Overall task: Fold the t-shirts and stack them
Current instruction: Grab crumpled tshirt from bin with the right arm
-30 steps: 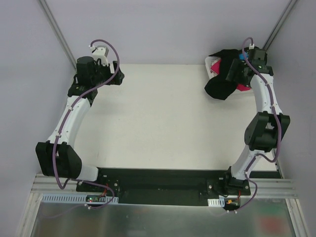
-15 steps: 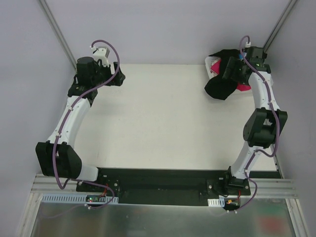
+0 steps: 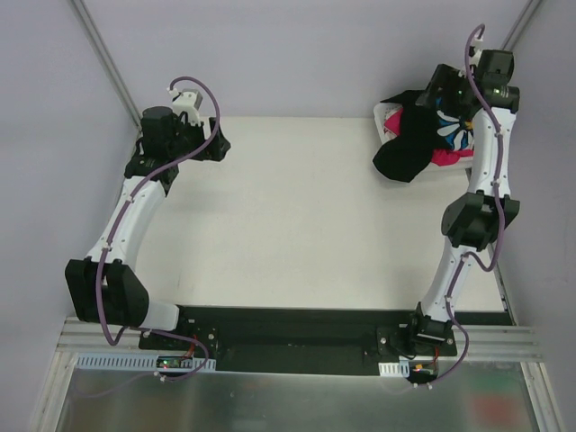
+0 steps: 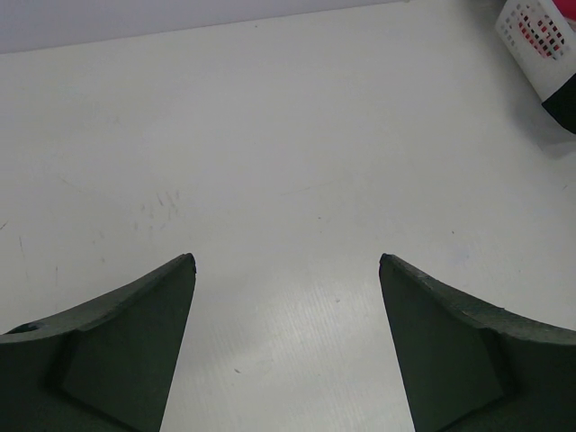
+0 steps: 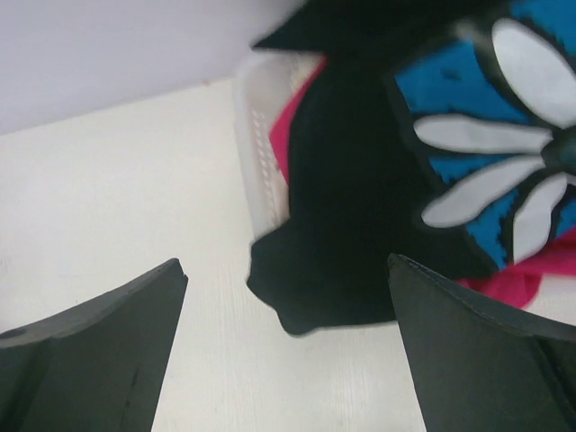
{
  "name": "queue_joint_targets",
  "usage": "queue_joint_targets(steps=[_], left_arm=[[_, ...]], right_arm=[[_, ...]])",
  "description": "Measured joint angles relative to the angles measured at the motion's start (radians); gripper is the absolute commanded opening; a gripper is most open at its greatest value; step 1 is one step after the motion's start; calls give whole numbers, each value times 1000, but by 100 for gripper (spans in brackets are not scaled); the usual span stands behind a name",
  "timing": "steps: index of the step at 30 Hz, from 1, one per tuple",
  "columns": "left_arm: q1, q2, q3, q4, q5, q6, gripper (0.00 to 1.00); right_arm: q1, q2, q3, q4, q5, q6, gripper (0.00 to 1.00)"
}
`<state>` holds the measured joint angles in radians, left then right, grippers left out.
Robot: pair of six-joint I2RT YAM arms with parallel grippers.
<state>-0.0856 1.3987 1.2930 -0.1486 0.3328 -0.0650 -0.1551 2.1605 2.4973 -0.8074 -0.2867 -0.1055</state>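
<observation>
A black t-shirt [image 3: 403,153] with a white-and-blue daisy print [image 3: 454,131] hangs over the front of a white lattice basket [image 3: 382,117] at the table's far right corner. A pink t-shirt [image 3: 443,158] lies under it. In the right wrist view the black t-shirt [image 5: 351,180] spills from the basket [image 5: 256,153] onto the table, with the print [image 5: 504,153] and pink cloth [image 5: 506,284] to the right. My right gripper [image 5: 286,261] hovers open above it, holding nothing, and appears raised [image 3: 430,97]. My left gripper [image 4: 286,258] is open and empty over bare table at the far left [image 3: 219,144].
The white table [image 3: 288,216] lies between the two arms. Grey walls close the back and both sides. The basket [image 4: 540,36] shows in the top right corner of the left wrist view, with black cloth [image 4: 563,104] beside it.
My right arm has lifted up and back from the basket, uncovering the daisy print. The left arm has hardly moved. The shirts lie as before.
</observation>
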Motion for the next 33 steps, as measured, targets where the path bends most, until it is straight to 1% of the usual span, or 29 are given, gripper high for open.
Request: queue_joint_targets(steps=[2, 4, 5, 9, 14, 15, 16, 17, 18, 19, 20, 23, 24, 26, 29, 31, 33], left_arm=[[0, -4, 0, -5, 0, 3, 83], [0, -10, 0, -10, 0, 5, 83], [0, -12, 0, -11, 0, 5, 83], [0, -16, 0, -14, 4, 5, 83], [0, -21, -2, -15, 6, 5, 81], [0, -26, -5, -14, 6, 5, 80], [0, -32, -10, -16, 6, 5, 75], [0, -37, -13, -18, 6, 6, 62], [0, -40, -14, -22, 8, 6, 56], [0, -43, -14, -23, 10, 11, 53], [0, -43, -14, -24, 13, 9, 52], [0, -43, -14, -32, 27, 14, 59], [0, -43, -14, -36, 30, 15, 65], [0, -43, -14, -43, 35, 20, 69], [0, -43, -13, -53, 42, 23, 75], [0, -42, -13, -56, 51, 24, 79], [-1, -42, -13, -60, 53, 26, 80]], right_arm=[[-25, -8, -43, -50, -2, 1, 97], [-45, -28, -154, -76, 18, -4, 97], [-51, -29, -169, -82, 20, -4, 97], [-65, -33, -317, -99, 29, -5, 97], [-58, -35, -332, -111, 15, -2, 99], [-57, -35, -332, -109, 11, -2, 97], [-56, -35, -332, -107, 8, -2, 92], [-56, -35, -334, -104, 3, -2, 90], [-56, -39, -338, -98, -5, -2, 89], [-56, -43, -347, -92, -14, -2, 89], [-55, -50, -357, -87, -22, -1, 91], [-51, -89, -418, -61, -36, -8, 93], [-49, -119, -466, -30, -34, -13, 95], [-40, -200, -589, 36, -17, -28, 97], [-21, -353, -806, 214, 4, -56, 97], [-10, -430, -896, 306, 10, -68, 98], [-4, -470, -927, 407, 11, -76, 98]])
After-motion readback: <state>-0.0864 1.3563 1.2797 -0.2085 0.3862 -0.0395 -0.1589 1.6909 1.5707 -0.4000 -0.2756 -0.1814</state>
